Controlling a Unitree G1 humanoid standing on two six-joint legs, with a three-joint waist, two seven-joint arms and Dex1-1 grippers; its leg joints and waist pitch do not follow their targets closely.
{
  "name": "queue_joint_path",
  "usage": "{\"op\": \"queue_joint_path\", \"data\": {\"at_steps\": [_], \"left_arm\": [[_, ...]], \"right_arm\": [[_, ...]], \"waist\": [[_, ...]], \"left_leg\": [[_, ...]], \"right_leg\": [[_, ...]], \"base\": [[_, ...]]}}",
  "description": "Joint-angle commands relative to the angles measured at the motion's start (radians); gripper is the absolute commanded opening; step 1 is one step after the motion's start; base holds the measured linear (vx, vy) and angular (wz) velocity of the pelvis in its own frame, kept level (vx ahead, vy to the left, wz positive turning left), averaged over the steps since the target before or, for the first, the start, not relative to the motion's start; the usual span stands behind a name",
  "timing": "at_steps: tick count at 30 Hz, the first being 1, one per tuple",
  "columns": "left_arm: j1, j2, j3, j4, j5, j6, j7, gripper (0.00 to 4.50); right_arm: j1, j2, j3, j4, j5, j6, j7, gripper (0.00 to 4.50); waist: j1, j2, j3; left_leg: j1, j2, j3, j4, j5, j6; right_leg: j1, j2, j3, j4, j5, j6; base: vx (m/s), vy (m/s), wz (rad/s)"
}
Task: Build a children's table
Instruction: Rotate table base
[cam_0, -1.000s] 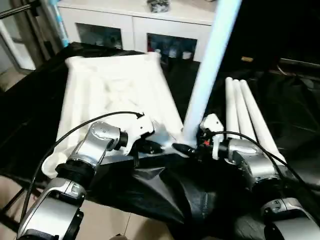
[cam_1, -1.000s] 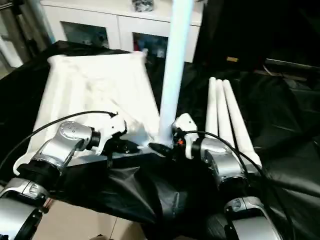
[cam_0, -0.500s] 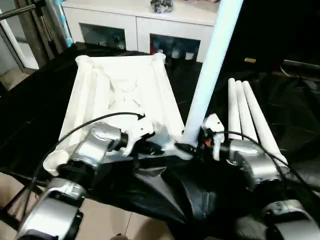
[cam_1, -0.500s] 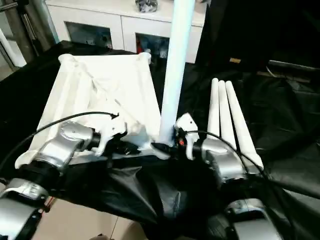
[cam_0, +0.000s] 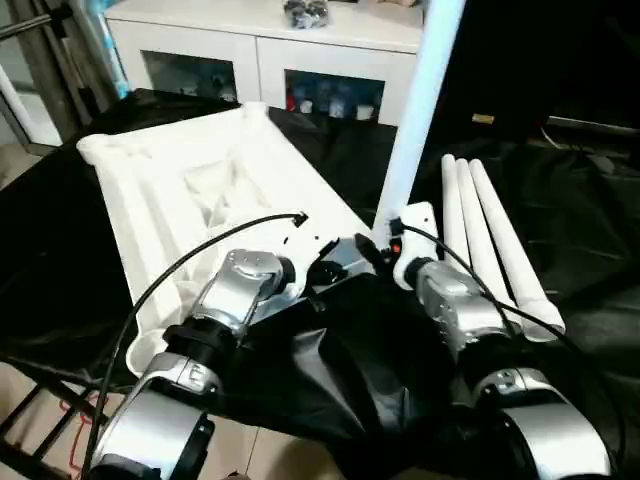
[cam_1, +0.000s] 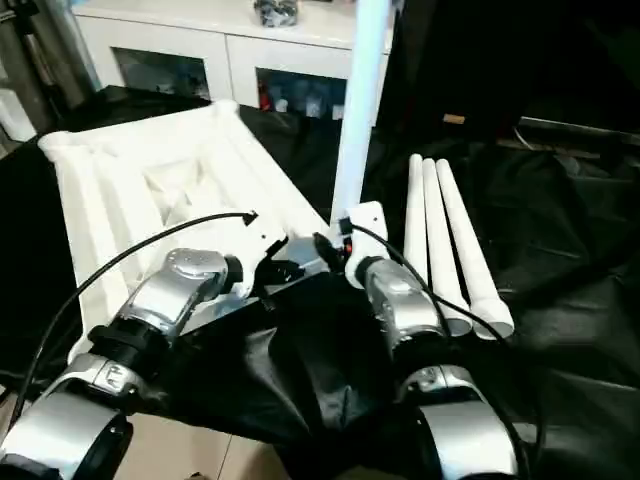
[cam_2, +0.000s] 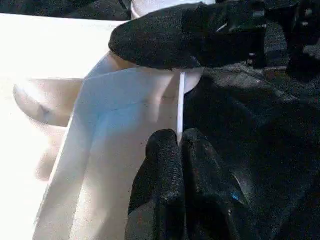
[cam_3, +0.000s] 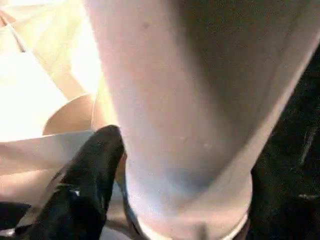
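To seat this leg well, the right gripper (cam_0: 372, 252), its fingers spread around the foot of the upright white tapered plastic tube leg (cam_0: 412, 120), should hold it plumb over the corner socket while the left gripper (cam_2: 178, 165), pinched shut on the rim, steadies the white ribbed rectangular plastic tabletop (cam_0: 190, 190). Three spare white legs (cam_0: 485, 235) lie just beside the tabletop on black cloth (cam_0: 340, 370).

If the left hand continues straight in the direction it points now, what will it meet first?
Most likely the corner socket of the white plastic ribbed tabletop, where the upright white tube leg stands, gripped by the right hand. The shut left hand already reaches the tabletop's thin edge; depth is uncertain.
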Motion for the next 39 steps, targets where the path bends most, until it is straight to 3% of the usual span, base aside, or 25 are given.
{"op": "queue_joint_path", "data": {"at_steps": [1,5,6,8,9,10,11,12,13,16,17,18,23,24,25,26,27,28,29,30,31,34,35,36,39], "left_arm": [[-0.027,-0.022,0.016,0.005,-0.005,0.005,0.053,0.00],[-0.061,-0.034,0.035,0.068,0.001,0.010,0.125,0.00],[-0.066,-0.036,0.039,0.076,0.001,0.009,0.135,0.00],[-0.099,-0.050,0.063,0.126,-0.004,-0.017,0.203,0.00],[-0.099,-0.050,0.063,0.126,-0.004,-0.017,0.203,0.00],[-0.117,-0.062,0.075,0.153,-0.014,-0.037,0.224,0.00],[-0.121,-0.064,0.077,0.160,-0.016,-0.042,0.229,0.00],[-0.123,-0.066,0.078,0.164,-0.017,-0.044,0.231,0.00],[-0.130,-0.073,0.080,0.180,-0.017,-0.091,0.255,0.00],[-0.136,-0.075,0.082,0.193,-0.027,-0.154,0.236,0.00],[-0.137,-0.072,0.080,0.189,-0.036,-0.156,0.204,0.45],[-0.137,-0.071,0.080,0.188,-0.037,-0.156,0.202,0.56],[-0.135,-0.050,0.086,0.140,-0.041,-0.184,0.182,0.77],[-0.135,-0.050,0.086,0.140,-0.041,-0.184,0.182,0.77],[-0.136,-0.042,0.088,0.136,-0.039,-0.187,0.190,0.77],[-0.137,-0.036,0.092,0.133,-0.038,-0.190,0.197,0.77],[-0.137,-0.027,0.098,0.126,-0.038,-0.194,0.209,0.77],[-0.133,0.006,0.113,0.094,-0.037,-0.184,0.223,0.77],[-0.123,0.048,0.131,0.048,-0.031,-0.161,0.240,0.77],[-0.123,0.048,0.131,0.048,-0.031,-0.161,0.240,0.77],[-0.107,0.103,0.149,-0.009,-0.020,-0.130,0.250,0.77],[-0.056,0.217,0.176,-0.128,0.023,-0.064,0.254,0.77],[-0.055,0.219,0.176,-0.130,0.024,-0.063,0.253,0.77],[-0.036,0.253,0.182,-0.167,0.039,-0.037,0.250,0.77],[0.032,0.353,0.211,-0.280,0.088,0.075,0.236,0.77]], "right_arm": [[0.026,0.017,0.018,0.040,-0.021,-0.011,-0.047,3.76],[0.051,-0.017,-0.060,-0.050,0.036,-0.003,-0.064,3.76],[0.057,-0.021,-0.065,-0.065,0.041,0.001,-0.060,3.76],[0.107,-0.044,-0.082,-0.180,0.064,0.035,-0.030,3.76],[0.107,-0.044,-0.082,-0.180,0.064,0.035,-0.030,3.76],[0.142,-0.056,-0.080,-0.250,0.076,0.062,-0.017,3.76],[0.149,-0.057,-0.078,-0.262,0.078,0.067,-0.018,3.76],[0.153,-0.058,-0.077,-0.269,0.079,0.070,-0.018,3.76],[0.186,-0.060,-0.062,-0.339,0.084,0.097,-0.007,3.76],[0.226,-0.057,-0.038,-0.435,0.089,0.142,0.014,3.76],[0.238,-0.057,-0.023,-0.469,0.085,0.161,0.026,3.86],[0.241,-0.057,-0.019,-0.475,0.084,0.165,0.028,3.86],[0.238,-0.066,0.034,-0.504,0.053,0.225,0.051,3.86],[0.238,-0.066,0.034,-0.504,0.053,0.225,0.051,3.86],[0.239,-0.066,0.040,-0.515,0.052,0.237,0.053,3.86],[0.238,-0.066,0.042,-0.515,0.049,0.242,0.050,3.86],[0.236,-0.067,0.046,-0.516,0.044,0.248,0.047,3.86],[0.223,-0.068,0.055,-0.497,0.030,0.253,0.040,3.86],[0.211,-0.069,0.069,-0.477,0.010,0.259,0.033,3.86],[0.211,-0.069,0.069,-0.477,0.010,0.259,0.033,3.86],[0.204,-0.070,0.085,-0.469,-0.003,0.274,0.026,3.86],[0.206,-0.068,0.105,-0.476,-0.010,0.300,0.023,3.86],[0.206,-0.068,0.106,-0.476,-0.010,0.301,0.023,3.86],[0.208,-0.067,0.110,-0.478,-0.011,0.308,0.025,3.86],[0.211,-0.065,0.123,-0.472,-0.021,0.322,0.033,3.86]], "waist": [[-0.002,0.003,-0.055],[0.001,0.001,-0.056],[0.003,0.013,-0.059],[0.002,0.003,-0.061],[0.004,0.001,-0.061],[0.004,0.015,-0.066],[-0.002,0.004,-0.067],[-0.002,0.004,-0.067],[-0.002,0.012,-0.067],[-0.006,0.011,-0.065],[-0.007,0.012,-0.063],[-0.007,0.012,-0.063],[0.000,0.018,-0.060],[-0.001,0.002,-0.060],[0.003,0.013,-0.059],[0.003,0.012,-0.059],[0.002,-0.001,-0.059],[0.004,0.006,-0.059],[0.005,-0.005,-0.061],[0.002,-0.001,-0.061],[0.001,-0.005,-0.058],[-0.004,0.003,-0.057],[-0.002,-0.003,-0.057],[-0.002,0.002,-0.057],[-0.002,-0.002,-0.055]], "left_leg": [[0.000,0.049,-0.013,-0.065,-0.190,0.043],[-0.001,0.048,-0.013,-0.064,-0.173,0.054],[0.001,0.047,-0.013,-0.062,-0.160,0.059],[-0.006,0.044,-0.013,-0.059,-0.132,0.075],[-0.008,0.043,-0.012,-0.057,-0.117,0.085],[-0.012,0.042,-0.016,-0.054,-0.070,0.104],[-0.013,0.043,-0.015,-0.051,-0.067,0.115],[-0.013,0.043,-0.015,-0.051,-0.067,0.115],[-0.015,0.038,-0.012,-0.046,-0.053,0.136],[-0.017,0.039,-0.014,-0.047,-0.050,0.155],[-0.016,0.040,-0.013,-0.047,-0.062,0.150],[-0.016,0.040,-0.013,-0.047,-0.062,0.150],[-0.010,0.050,-0.014,-0.050,-0.083,0.124],[-0.011,0.050,-0.013,-0.050,-0.084,0.124],[-0.010,0.049,-0.014,-0.050,-0.085,0.116],[-0.011,0.048,-0.014,-0.050,-0.085,0.115],[-0.011,0.049,-0.013,-0.051,-0.084,0.115],[-0.011,0.048,-0.014,-0.051,-0.078,0.112],[-0.012,0.052,-0.015,-0.051,-0.071,0.104],[-0.017,0.048,-0.017,-0.051,-0.061,0.101],[-0.011,0.051,-0.014,-0.051,-0.065,0.090],[-0.011,0.053,-0.014,-0.051,-0.051,0.079],[-0.008,0.055,-0.014,-0.052,-0.047,0.076],[-0.005,0.054,-0.011,-0.051,-0.043,0.072],[-0.006,0.055,-0.011,-0.052,-0.032,0.065]], "right_leg": [[0.050,-0.091,0.056,-0.088,-0.231,-0.204],[0.052,-0.089,0.057,-0.085,-0.204,-0.197],[0.053,-0.087,0.057,-0.081,-0.168,-0.201],[0.060,-0.083,0.056,-0.078,-0.109,-0.206],[0.063,-0.082,0.056,-0.078,-0.084,-0.202],[0.067,-0.084,0.054,-0.068,-0.014,-0.219],[0.066,-0.085,0.053,-0.066,0.015,-0.230],[0.066,-0.085,0.053,-0.066,0.015,-0.230],[0.066,-0.082,0.052,-0.071,0.028,-0.233],[0.067,-0.085,0.048,-0.072,0.000,-0.233],[0.066,-0.085,0.048,-0.076,-0.037,-0.234],[0.066,-0.085,0.048,-0.076,-0.037,-0.234],[0.058,-0.086,0.052,-0.073,-0.064,-0.245],[0.059,-0.085,0.052,-0.074,-0.062,-0.244],[0.058,-0.089,0.053,-0.071,-0.066,-0.242],[0.059,-0.088,0.053,-0.071,-0.065,-0.239],[0.060,-0.087,0.053,-0.071,-0.064,-0.236],[0.060,-0.089,0.053,-0.068,-0.065,-0.234],[0.061,-0.092,0.053,-0.063,-0.063,-0.234],[0.064,-0.091,0.053,-0.059,-0.058,-0.234],[0.058,-0.092,0.053,-0.062,-0.069,-0.227],[0.057,-0.089,0.054,-0.055,-0.046,-0.229],[0.057,-0.091,0.055,-0.052,-0.037,-0.230],[0.052,-0.088,0.056,-0.051,-0.030,-0.231],[0.050,-0.086,0.056,-0.048,-0.019,-0.231]], "base": [[0.000,0.000,0.00],[0.000,0.000,0.00],[0.000,0.000,0.00],[0.000,0.000,0.00],[0.000,0.000,0.00],[0.000,0.000,0.00],[0.000,0.000,0.00],[0.000,0.000,0.00],[0.000,0.000,0.00],[0.000,0.000,0.00],[0.000,0.000,0.00],[0.000,0.000,0.00],[0.000,0.000,0.00],[0.000,0.000,0.00],[0.000,0.000,0.00],[0.000,0.000,0.00],[0.000,0.000,0.00],[0.000,0.000,0.00],[0.000,0.000,0.00],[0.000,0.000,0.00],[0.000,0.000,0.00],[0.000,0.000,0.00],[0.000,0.000,0.00],[0.000,0.000,0.00],[0.000,0.000,0.00]]}}
